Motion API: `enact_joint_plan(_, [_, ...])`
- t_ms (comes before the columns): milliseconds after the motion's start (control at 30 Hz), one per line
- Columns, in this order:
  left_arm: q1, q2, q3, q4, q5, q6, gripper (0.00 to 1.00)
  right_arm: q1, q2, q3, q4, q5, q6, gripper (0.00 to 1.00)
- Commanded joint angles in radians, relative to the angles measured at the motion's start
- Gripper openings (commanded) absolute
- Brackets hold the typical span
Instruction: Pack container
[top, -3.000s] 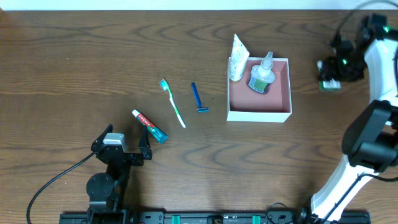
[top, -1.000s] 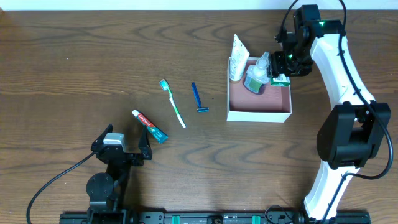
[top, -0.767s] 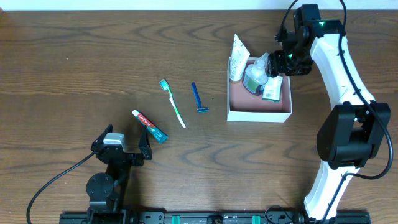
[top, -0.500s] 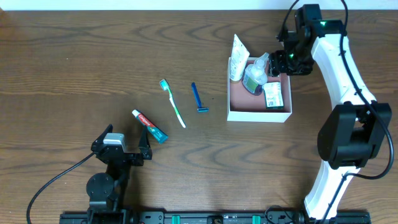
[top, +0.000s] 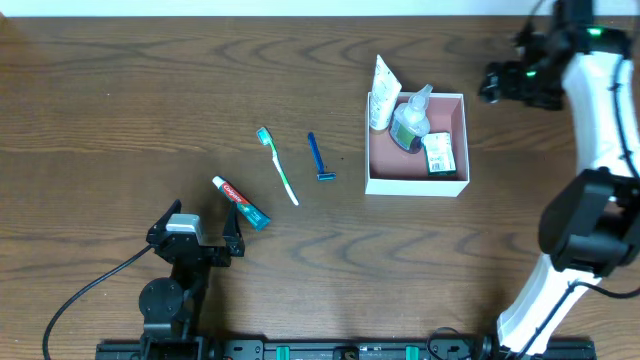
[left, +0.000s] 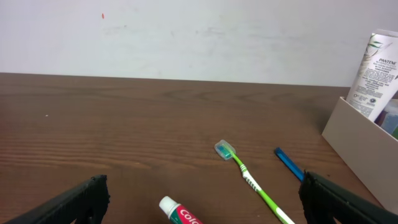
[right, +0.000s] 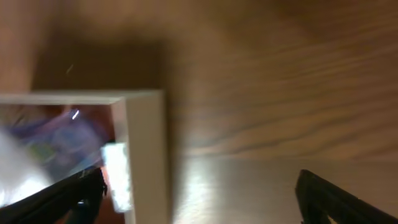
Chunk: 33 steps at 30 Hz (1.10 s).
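Pink-lined and white-walled, the container (top: 415, 187) sits on the wooden table (top: 120, 100), holding a soap packet (top: 438, 154), a clear bottle (top: 410, 122) and a white tube (top: 383, 92). Right gripper (top: 498, 82) hovers off the container's far right corner, jaws spread wide, empty. Left of the container lie a blue razor (top: 319, 157), green toothbrush (top: 278, 166) and toothpaste (top: 240, 202). Beyond them the left gripper (top: 203, 215) gapes open, empty.

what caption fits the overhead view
Soap packet, bottle and tube packed in the container; toothbrush, razor, toothpaste wait on the table.
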<state>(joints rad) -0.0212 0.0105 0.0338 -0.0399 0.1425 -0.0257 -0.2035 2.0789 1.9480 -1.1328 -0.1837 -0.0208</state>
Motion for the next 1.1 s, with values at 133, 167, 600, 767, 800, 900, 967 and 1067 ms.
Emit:
enact_joint_plan(133, [0.005,0.001,-0.03,-0.015,-0.004,-0.005,0.98,-0.174,-0.027,-0.035,0.072,0.003,0.139,0.99])
enact_joint_plan(167, [0.005,0.001,-0.03,-0.015,-0.004,-0.005,0.98,-0.195,-0.027,-0.05,0.089,0.003,0.15,0.99])
enact_joint_plan(600, [0.005,0.001,-0.03,-0.015,-0.004,-0.005,0.98,-0.307,-0.026,-0.236,0.257,0.003,0.26,0.99])
enact_joint_plan(767, [0.005,0.001,-0.03,-0.015,-0.004,-0.005,0.98,-0.306,-0.026,-0.254,0.258,0.003,0.26,0.99])
enact_joint_plan(800, [0.005,0.001,-0.03,-0.015,-0.004,-0.005,0.98,-0.306,-0.026,-0.254,0.258,0.003,0.26,0.99])
enact_joint_plan(900, [0.005,0.001,-0.03,-0.015,-0.004,-0.005,0.98,-0.306,-0.026,-0.254,0.258,0.003,0.26,0.99])
enact_joint_plan(967, [0.005,0.001,-0.03,-0.015,-0.004,-0.005,0.98,-0.306,-0.026,-0.254,0.258,0.003,0.26,0.99])
enact_joint_plan(1067, [0.005,0.001,-0.03,-0.014,-0.004,-0.004,0.98,-0.306,-0.026,-0.254,0.258,0.003,0.26,0.99])
